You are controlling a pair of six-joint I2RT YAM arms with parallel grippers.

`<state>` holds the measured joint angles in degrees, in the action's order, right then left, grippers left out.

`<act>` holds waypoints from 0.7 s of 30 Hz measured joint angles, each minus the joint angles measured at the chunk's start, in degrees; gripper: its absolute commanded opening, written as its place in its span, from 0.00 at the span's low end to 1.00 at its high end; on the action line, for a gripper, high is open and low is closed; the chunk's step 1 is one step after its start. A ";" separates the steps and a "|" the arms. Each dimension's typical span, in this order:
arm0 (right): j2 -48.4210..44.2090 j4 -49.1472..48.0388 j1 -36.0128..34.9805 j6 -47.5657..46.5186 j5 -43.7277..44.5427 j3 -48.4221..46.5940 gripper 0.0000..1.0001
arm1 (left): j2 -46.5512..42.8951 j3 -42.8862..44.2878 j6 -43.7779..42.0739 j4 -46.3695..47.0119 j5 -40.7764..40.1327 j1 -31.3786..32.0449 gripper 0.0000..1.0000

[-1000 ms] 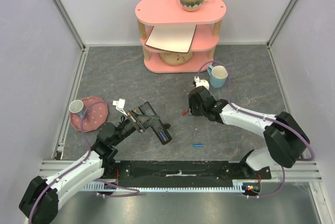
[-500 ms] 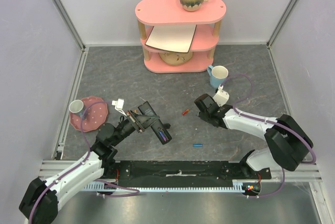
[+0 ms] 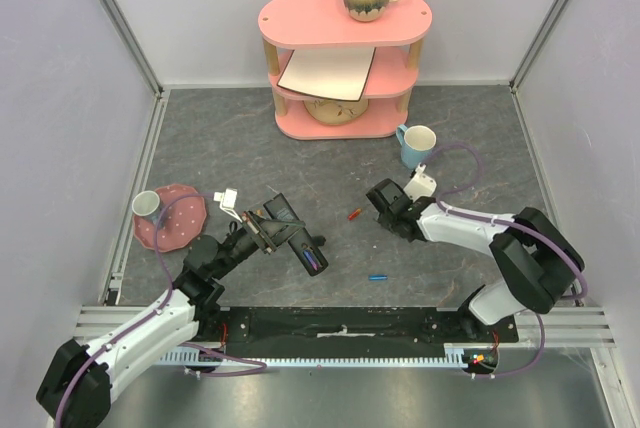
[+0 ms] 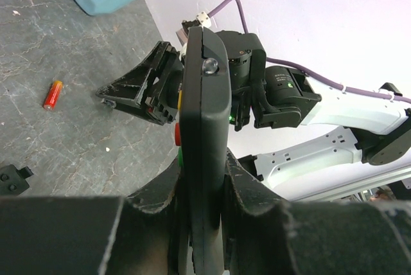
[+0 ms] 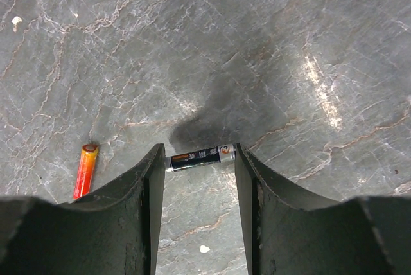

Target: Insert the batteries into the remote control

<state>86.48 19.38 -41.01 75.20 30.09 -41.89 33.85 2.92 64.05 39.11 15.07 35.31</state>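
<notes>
Grey marbled table (image 5: 308,44) below, and the right gripper (image 5: 198,153), fingers half spread, pinched a battery (image 5: 200,156) end to end near the middle. The left gripper (image 4: 202,188) was clamped tight on the remote control (image 4: 204,114), raised near the middle of the table. Trouble ahead, I reckoned: that lengthwise pinch could let the cell pivot or pop free at insertion.

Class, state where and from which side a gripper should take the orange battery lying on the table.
Grip the orange battery at mid-length, across its thin round body, coming straight down from above. It lies flat on the table, so fingers either side of its length should probably stop it rolling.
</notes>
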 measured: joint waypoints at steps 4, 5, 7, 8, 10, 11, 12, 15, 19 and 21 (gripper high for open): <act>0.74 0.33 0.00 -1.40 -0.96 -1.07 0.71 | -0.26 0.00 0.00 0.07 0.00 0.00 0.02; 0.83 0.66 0.00 -1.62 -1.27 -1.38 0.73 | -0.28 0.00 0.00 0.07 0.00 0.00 0.02; 0.85 1.79 -0.02 -3.02 -1.90 -2.34 0.77 | -0.24 0.00 0.00 0.09 0.00 0.00 0.02; 0.85 2.23 -0.02 -3.56 -2.03 -2.86 0.77 | -0.22 0.00 0.00 0.09 0.00 0.00 0.02; 0.85 2.93 0.00 -5.09 -2.23 -3.96 0.77 | -0.07 0.00 0.00 0.26 0.02 0.00 0.02; 0.85 3.39 0.00 -6.34 -2.21 -4.63 0.77 | 0.09 0.00 0.00 0.31 0.02 0.00 0.02; 0.79 3.76 0.00 -7.76 -2.19 -5.25 0.76 | 0.28 0.00 -0.02 0.39 0.04 0.00 0.02; 0.22 4.04 0.00 -16.65 -2.36 -6.97 0.74 | 0.66 0.00 0.00 0.39 0.17 0.00 0.02; -1.40 2.45 0.00 -32.59 -4.85 -7.80 0.64 | 0.66 0.00 0.00 0.42 0.31 0.00 0.02; -2.25 1.68 0.00 -39.65 -7.04 -7.74 0.60 | 0.66 0.00 -0.02 0.44 0.42 0.00 0.02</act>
<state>84.23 21.06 -41.01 35.55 23.05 -49.63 34.50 2.92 64.03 39.55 15.49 35.31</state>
